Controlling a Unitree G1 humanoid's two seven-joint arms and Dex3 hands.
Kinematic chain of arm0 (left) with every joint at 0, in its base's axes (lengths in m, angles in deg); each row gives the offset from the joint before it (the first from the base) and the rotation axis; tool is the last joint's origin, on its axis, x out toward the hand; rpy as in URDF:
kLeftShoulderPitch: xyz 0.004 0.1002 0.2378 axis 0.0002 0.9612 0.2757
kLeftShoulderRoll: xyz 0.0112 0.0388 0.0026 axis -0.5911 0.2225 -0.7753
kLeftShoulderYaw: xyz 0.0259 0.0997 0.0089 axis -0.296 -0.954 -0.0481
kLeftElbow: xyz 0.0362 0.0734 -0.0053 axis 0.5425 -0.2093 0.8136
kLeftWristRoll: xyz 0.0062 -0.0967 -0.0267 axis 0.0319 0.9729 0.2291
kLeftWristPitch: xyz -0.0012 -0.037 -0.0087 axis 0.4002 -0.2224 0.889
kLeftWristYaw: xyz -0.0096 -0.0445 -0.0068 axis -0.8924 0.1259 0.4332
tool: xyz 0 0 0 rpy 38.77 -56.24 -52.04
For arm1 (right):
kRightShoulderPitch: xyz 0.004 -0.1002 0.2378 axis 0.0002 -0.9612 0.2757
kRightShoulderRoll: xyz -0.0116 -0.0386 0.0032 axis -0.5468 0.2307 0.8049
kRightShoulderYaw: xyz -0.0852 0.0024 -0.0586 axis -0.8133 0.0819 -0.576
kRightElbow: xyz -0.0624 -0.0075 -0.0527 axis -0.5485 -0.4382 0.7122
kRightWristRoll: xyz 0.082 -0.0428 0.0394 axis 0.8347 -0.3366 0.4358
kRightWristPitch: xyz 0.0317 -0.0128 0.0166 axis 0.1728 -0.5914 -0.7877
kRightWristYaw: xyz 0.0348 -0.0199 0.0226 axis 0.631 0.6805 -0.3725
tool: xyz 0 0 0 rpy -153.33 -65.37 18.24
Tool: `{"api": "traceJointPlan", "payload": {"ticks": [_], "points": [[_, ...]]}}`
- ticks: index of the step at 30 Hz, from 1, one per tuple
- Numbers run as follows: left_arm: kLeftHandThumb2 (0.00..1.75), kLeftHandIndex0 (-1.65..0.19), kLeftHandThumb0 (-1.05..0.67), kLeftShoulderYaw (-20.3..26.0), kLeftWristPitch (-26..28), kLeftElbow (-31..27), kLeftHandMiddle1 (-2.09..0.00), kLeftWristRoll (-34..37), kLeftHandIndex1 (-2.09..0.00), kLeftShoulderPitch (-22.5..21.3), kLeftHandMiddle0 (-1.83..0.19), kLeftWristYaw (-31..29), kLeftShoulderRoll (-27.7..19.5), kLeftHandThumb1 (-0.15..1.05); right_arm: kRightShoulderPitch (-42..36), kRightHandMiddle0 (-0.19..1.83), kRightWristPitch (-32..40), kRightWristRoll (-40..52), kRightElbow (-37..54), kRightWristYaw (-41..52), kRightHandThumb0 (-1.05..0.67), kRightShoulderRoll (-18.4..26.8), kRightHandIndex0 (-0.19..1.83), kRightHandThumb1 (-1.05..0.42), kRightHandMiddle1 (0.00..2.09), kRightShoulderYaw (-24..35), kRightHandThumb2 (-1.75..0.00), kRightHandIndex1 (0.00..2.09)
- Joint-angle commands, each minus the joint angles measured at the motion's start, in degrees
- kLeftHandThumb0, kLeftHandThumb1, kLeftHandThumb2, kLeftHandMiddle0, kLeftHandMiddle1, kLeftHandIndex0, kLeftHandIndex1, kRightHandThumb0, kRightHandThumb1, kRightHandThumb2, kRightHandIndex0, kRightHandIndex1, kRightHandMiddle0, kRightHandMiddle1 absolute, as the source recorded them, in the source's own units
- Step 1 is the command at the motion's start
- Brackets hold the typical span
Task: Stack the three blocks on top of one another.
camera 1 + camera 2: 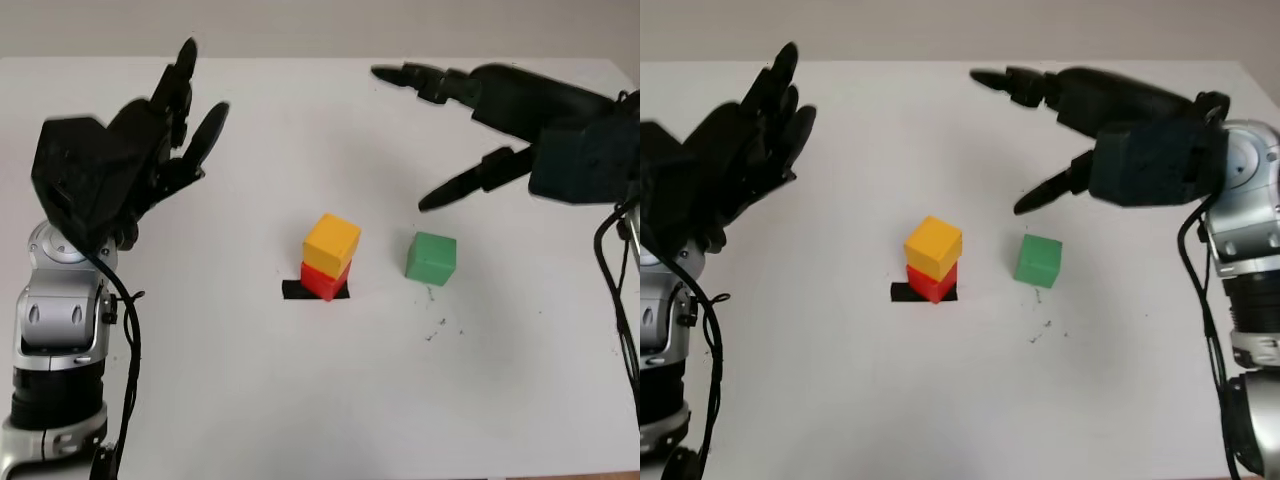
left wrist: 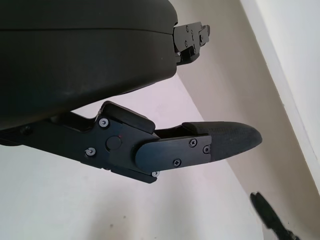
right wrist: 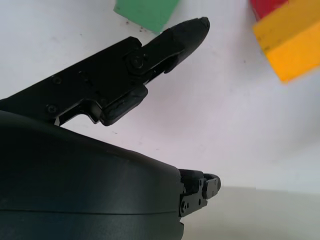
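**Colours on the desk**

Plain white desk (image 1: 300, 400), a few dark specks. Yellow-orange cube block (image 1: 332, 240); red cube block (image 1: 323, 279); black tape strip (image 1: 294, 289); solid green cube block (image 1: 431, 257). Both robot hands matte black: left (image 1: 160, 120), right (image 1: 470, 130). Forearms silver.

The scene is lit evenly and brightly from above, and the white table (image 1: 300, 400) is rendered almost without texture. Short, soft shadows are cast close beneath the yellow block (image 1: 332, 242) and the green block (image 1: 431, 258), on their left and far sides. No hard glare is seen on the table around the yellow block, though dull highlights are carried by the black shell of the right hand (image 1: 1080, 130) behind the green block. The left hand (image 1: 150, 140), far to the left of the yellow block, is slightly softened at its fingertips. In the right wrist view, the green block (image 3: 146, 12) is shown slightly blurred, and the hand shell is left dark and nearly featureless.
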Motion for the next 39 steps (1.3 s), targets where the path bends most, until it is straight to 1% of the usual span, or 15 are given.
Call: {"api": "traceJointPlan", "payload": {"ticks": [1,3,6,9,14,18,20,22,23,24,28,33,36,39], "points": [[0.58,0.19,-0.75,0.58,-1.03,-1.29,0.0,0.92,0.0,1.99,0.19,1.44,0.98,1.05,-0.19,0.19,-3.93,-1.66,-0.45,0.01,-0.66,2.86,0.07,-0.77,0.11,-0.45,-0.06,0.09],[0.58,0.19,-0.76,0.75,-0.77,-2.19,0.0,1.31,0.0,4.16,0.19,3.5,2.17,1.05,-0.56,0.21,-8.38,-3.89,0.03,-0.11,-0.63,4.85,0.08,-0.78,0.11,-0.99,-0.06,0.09],[0.57,0.19,-0.79,0.44,-1.43,-2.79,0.0,1.31,0.0,6.75,0.19,5.56,3.06,1.05,-1.12,0.23,-12.53,-6.55,0.28,-0.69,-0.57,7.12,0.09,-0.79,0.09,-1.15,-0.06,0.08],[0.6,0.19,-0.79,-0.03,-2.4,-3.16,0.0,1.29,0.0,9.1,0.19,6.64,3.64,1.05,-0.78,0.28,-20.23,-9.46,-1.57,-3.12,-0.56,9.73,0.14,-0.78,0.1,-1.46,-0.05,0.09],[0.61,0.19,-0.8,0.03,-3.37,-2.37,0.0,1.7,0.0,11.12,0.19,7.89,4.38,1.05,-0.27,0.28,-28.58,-14.89,-2.01,-6.61,-0.56,13.42,0.14,-0.76,0.08,-1.47,-0.04,0.08],[0.58,0.19,-0.78,0.29,-3.99,-1.38,0.0,2.74,0.0,11.56,0.19,8.19,4.65,1.05,0.32,0.28,-31.73,-18.97,-1.55,-9.05,-0.6,15.08,0.15,-0.75,0.07,-1.4,-0.05,0.07],[0.57,0.19,-0.79,0.1,-4.42,-0.79,0.0,2.74,0.0,11.39,0.19,8.66,4.73,1.05,0.55,0.29,-32.76,-19.17,-2.36,-9.63,-0.61,15.46,0.15,-0.76,0.07,-1.62,-0.05,0.07],[0.57,0.19,-0.8,-0.54,-5.04,-0.27,0.0,1.86,0.0,11.41,0.19,9.02,4.32,1.05,0.04,0.31,-33.2,-17.72,-3.91,-9.97,-0.55,15.14,0.14,-0.8,0.08,-1.71,-0.07,0.06],[0.58,0.19,-0.8,-0.79,-5.18,-0.12,0.0,1.57,0.0,11.43,0.19,9.06,4.13,1.05,-0.45,0.33,-33.16,-16.36,-5.0,-10.06,-0.45,14.65,0.14,-0.86,0.08,-1.75,-0.08,0.06],[0.59,0.19,-0.8,-0.96,-5.22,0.01,0.0,1.34,0.0,11.38,0.19,9.22,4.12,1.05,-0.9,0.34,-33.36,-15.64,-6.19,-10.68,-0.43,14.11,0.14,-0.87,0.08,-1.78,-0.08,0.06],[0.6,0.19,-0.8,-1.37,-5.14,0.35,0.0,0.95,0.0,11.33,0.19,9.7,4.26,1.05,-1.74,0.35,-34.42,-16.09,-10.36,-14.85,-0.45,12.08,0.13,-0.85,0.08,-2.3,-0.05,0.05],[0.6,0.19,-0.79,-1.51,-5.2,0.36,0.0,0.62,0.0,11.54,0.19,10.33,4.49,1.05,-2.86,0.38,-34.83,-20.13,-13.81,-23.15,-0.46,9.1,0.13,-0.84,0.09,-2.83,-0.05,0.05],[0.63,0.19,-0.78,-1.99,-5.52,0.4,0.0,-0.51,0.0,11.96,0.19,10.52,3.83,1.05,-2.69,0.39,-34.51,-21.48,-14.82,-25.44,-0.48,7.93,0.14,-0.85,0.09,-3.74,-0.05,0.05],[0.62,0.19,-0.77,-2.05,-5.26,-0.18,0.0,-0.39,0.0,12.24,0.19,10.54,4.19,1.05,-2.87,0.42,-34.61,-20.76,-16.48,-27.38,-0.51,6.5,0.16,-0.83,0.1,-4.28,-0.05,0.07]]}}
